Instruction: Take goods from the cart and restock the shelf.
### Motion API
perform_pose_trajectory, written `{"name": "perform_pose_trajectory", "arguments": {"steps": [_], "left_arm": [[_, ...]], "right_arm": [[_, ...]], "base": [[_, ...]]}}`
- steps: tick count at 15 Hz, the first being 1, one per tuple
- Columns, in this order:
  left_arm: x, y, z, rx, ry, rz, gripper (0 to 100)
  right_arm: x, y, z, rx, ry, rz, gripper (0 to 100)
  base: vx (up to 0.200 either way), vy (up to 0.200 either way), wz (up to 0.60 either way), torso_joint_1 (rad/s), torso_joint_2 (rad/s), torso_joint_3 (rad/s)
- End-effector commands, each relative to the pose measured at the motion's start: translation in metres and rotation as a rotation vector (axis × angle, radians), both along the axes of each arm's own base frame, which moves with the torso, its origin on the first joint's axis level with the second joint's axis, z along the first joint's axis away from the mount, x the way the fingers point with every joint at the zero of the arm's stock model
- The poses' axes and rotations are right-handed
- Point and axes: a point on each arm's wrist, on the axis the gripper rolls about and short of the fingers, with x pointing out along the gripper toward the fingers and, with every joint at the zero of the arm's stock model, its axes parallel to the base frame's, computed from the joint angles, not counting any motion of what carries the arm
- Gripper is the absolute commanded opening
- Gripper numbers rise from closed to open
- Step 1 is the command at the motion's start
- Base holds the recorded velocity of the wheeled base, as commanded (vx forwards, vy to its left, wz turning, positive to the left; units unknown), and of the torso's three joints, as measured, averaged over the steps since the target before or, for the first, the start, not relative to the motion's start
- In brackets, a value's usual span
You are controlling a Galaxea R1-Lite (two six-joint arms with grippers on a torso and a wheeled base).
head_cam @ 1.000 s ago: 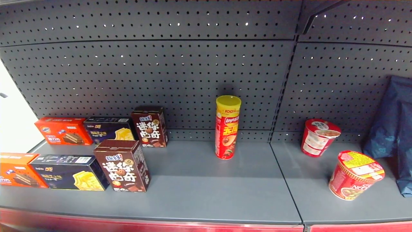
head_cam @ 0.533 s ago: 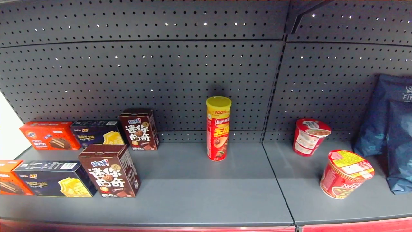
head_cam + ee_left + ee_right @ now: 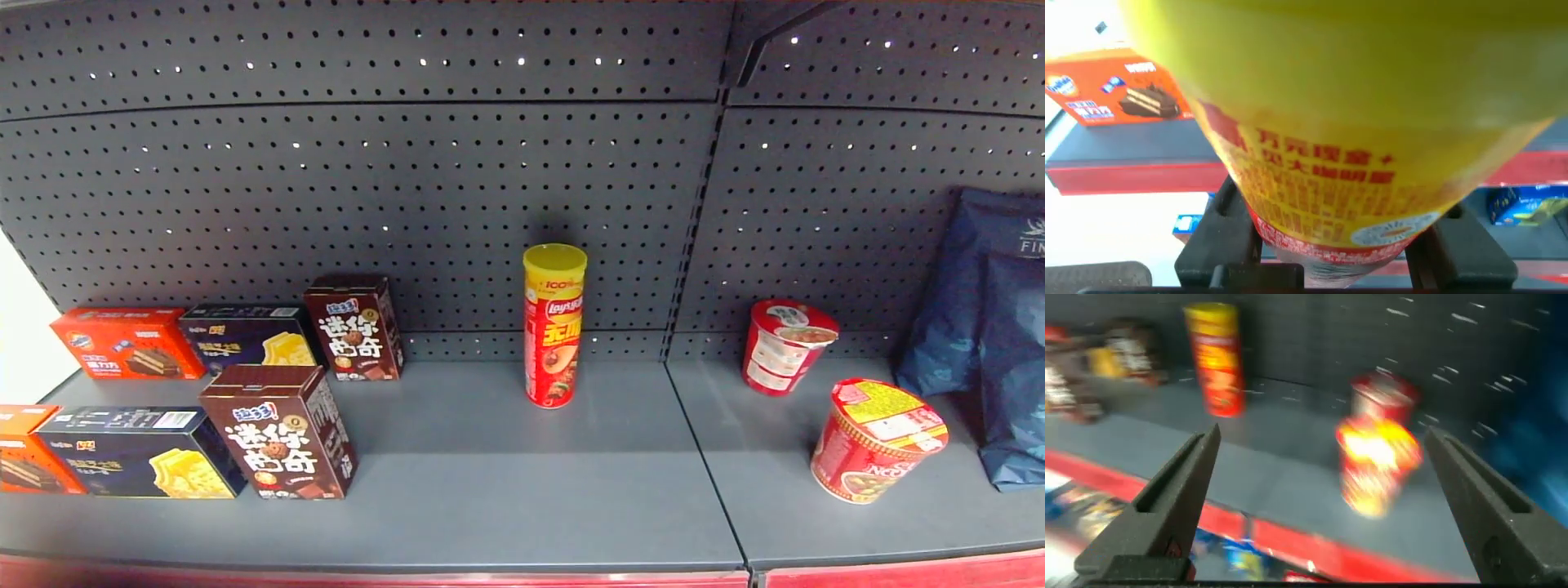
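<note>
Close in the left wrist view, my left gripper is shut on a yellow and red chips can, its black fingers on either side of the can's lower part. My right gripper is open with nothing in it, in front of the grey shelf. On the shelf a matching chips can stands upright at the back, near the middle. It is the can beyond the right gripper's fingers.
Brown boxes, dark blue boxes and orange boxes fill the shelf's left part. Two red noodle cups and blue bags are on the right. Bare shelf lies in front of the standing can. A pegboard wall backs the shelf.
The head view shifted to the right a second ago, so the camera moved. The goods on the shelf have stayed where they were.
</note>
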Motion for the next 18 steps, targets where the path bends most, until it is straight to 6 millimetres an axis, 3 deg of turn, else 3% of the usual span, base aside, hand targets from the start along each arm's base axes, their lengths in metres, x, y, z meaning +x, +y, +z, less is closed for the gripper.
{"name": "perform_pose_trajectory", "arguments": {"steps": [1,2,5,11,13,18], "left_arm": [[-0.002,0.0,-0.001,-0.005,-0.013,-0.012,0],[-0.002,0.0,0.0,-0.009,-0.015,-0.027,0],[-0.002,0.0,0.003,-0.057,-0.025,-0.093,0],[-0.002,-0.001,0.003,-0.067,-0.021,-0.165,0],[-0.002,-0.001,0.004,-0.067,-0.026,-0.175,0],[-0.003,-0.001,0.008,-0.068,-0.039,-0.194,0]], "right_arm": [[0.101,0.042,0.039,-0.068,0.16,0.274,100],[0.121,0.058,0.032,-0.056,0.18,0.338,100],[0.143,0.092,0.032,0.056,0.244,0.54,100],[0.191,0.12,0.019,-0.103,0.241,0.584,100],[0.223,0.13,0.014,-0.167,0.216,0.616,100],[0.275,0.141,-0.002,-0.169,0.126,0.693,100]], "base": [[0.0,0.0,0.0,0.0,0.0,0.0],[0.0,0.0,0.0,0.0,0.0,0.0],[0.0,0.0,0.0,0.0,0.0,0.0],[0.0,0.0,0.0,0.0,0.0,0.0],[0.0,0.0,0.0,0.0,0.0,0.0],[0.0,0.0,0.0,0.0,0.0,0.0]]}}
